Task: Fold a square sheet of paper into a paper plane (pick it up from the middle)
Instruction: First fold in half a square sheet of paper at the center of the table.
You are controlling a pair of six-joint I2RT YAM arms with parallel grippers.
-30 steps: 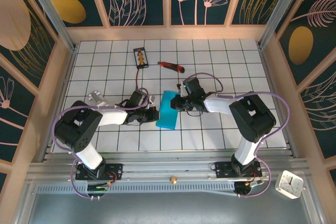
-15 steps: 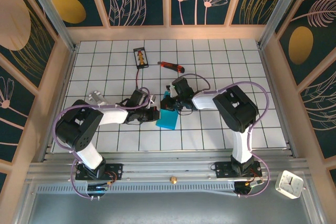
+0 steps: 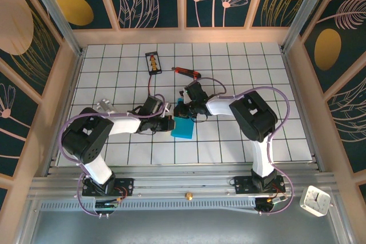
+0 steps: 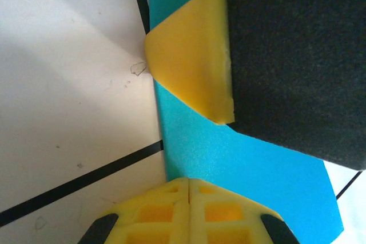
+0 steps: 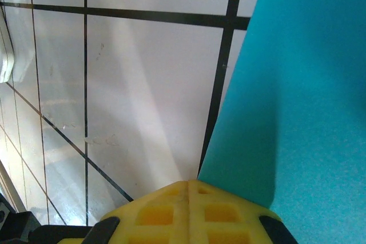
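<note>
Cyan-blue and folded into a narrower shape, the square sheet of paper [image 3: 184, 128] is lying flat near the middle of the white gridded worktop [image 3: 240, 135]. My left end effector [image 4: 189, 184] is holding its yellow fingertips pressed together at the sheet's left edge. My right end effector [image 5: 189, 186], likewise pressed together, is resting its tip against the sheet's far end. I cannot tell whether either is trapping paper.
</note>
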